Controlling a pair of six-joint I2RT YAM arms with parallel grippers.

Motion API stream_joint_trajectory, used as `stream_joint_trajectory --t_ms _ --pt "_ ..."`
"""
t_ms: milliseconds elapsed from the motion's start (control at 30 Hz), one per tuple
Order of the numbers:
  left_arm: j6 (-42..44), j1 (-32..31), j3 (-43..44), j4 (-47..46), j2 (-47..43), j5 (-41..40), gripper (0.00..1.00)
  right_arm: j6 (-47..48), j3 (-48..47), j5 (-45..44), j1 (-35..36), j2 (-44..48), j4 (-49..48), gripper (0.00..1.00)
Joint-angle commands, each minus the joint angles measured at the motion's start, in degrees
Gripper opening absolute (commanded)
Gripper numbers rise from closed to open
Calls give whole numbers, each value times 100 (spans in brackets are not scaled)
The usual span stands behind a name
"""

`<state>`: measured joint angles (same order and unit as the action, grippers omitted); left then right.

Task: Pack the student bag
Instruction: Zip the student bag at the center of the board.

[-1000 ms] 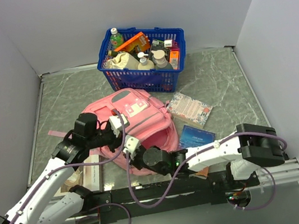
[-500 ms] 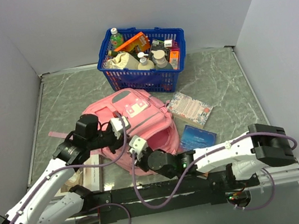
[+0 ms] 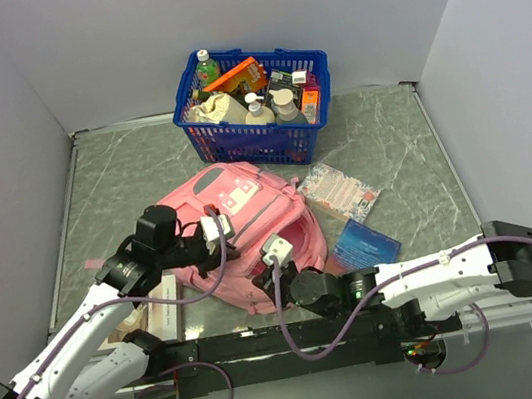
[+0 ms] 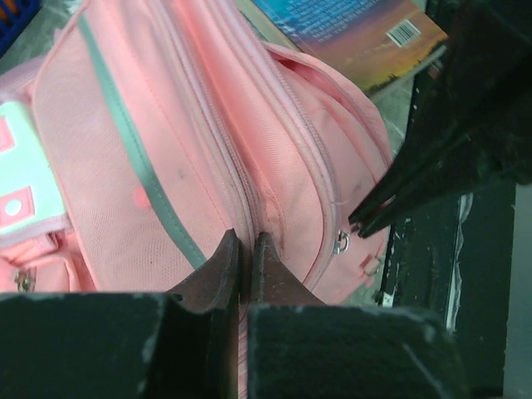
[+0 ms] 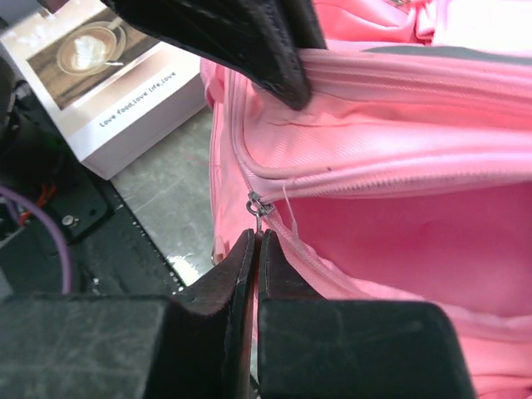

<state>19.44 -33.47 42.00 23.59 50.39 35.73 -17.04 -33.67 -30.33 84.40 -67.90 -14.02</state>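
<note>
- Centrally on the table (image 3: 122, 182) lies the student bag (image 3: 248, 212), slumped flat, with the blue basket (image 3: 257, 140) at its 12 o'clock and a blue book (image 3: 364, 243) at its 4 o'clock.
- It looks like thin, soft pink fabric with little inside, so it is probably light. It has no stiffness of its own, so it would sag, fold and slide on the smooth table instead of resisting a pull.
- The left gripper (image 4: 246, 249), at the bag's 9 o'clock side, has its fingers pressed together on a raised fold of fabric right beside the zip line. This grip looks meant to anchor the bag.
- The right gripper (image 5: 254, 243), at the bag's 6 o'clock edge, is pinched narrow on the small metal zip pull (image 5: 258, 205), just below the slider at the corner of the zip track.
- The pull is tiny, smooth and hard, so it is likely to slip out of the pads if tugged at an angle. A pull along the track should run more easily.
- Good holds appear to be the seam ridges, the zip trim and the pull. The broad panels would only bunch up.
- A white box (image 5: 100, 91) lies at the bag's 8 o'clock, close to the corner being worked.
</note>
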Motion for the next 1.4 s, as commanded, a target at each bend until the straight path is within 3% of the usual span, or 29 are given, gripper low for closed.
stream_joint_trajectory --t_ms 0,133,267,400,533,633,833,1067,1200,1233,1333,1367 --pt "964 192 247 187 -144 -235 31 -283 326 79 164 303 998 0" --pt "1482 192 476 883 -292 268 70 -81 230 150 164 155 770 0" --pt "2096 157 450 1331 -609 663 74 60 194 220 173 49 559 0" --pt "2520 -45 415 1929 -461 936 63 148 186 168 147 40 444 0" --pt "2364 -422 12 1432 -215 788 53 201 194 202 77 162 392 0" --pt "2284 -713 -165 956 -74 585 52 236 194 211 59 312 374 0" --pt "2494 -1108 -297 998 41 322 50 420 238 229 33 655 190 0" --pt "2029 -1232 -535 -222 155 -478 52 570 150 492 15 602 31 0" --pt "2011 -1267 -578 -434 252 -681 50 561 168 580 6 567 -39 0" --pt "2028 -1310 -596 -461 261 -724 47 570 177 589 6 576 -65 0" --pt "2090 -1346 -649 -452 278 -716 16 631 185 563 -2 620 -118 0" --pt "2090 -1346 -640 -435 270 -751 1 684 185 563 -11 655 -118 0"
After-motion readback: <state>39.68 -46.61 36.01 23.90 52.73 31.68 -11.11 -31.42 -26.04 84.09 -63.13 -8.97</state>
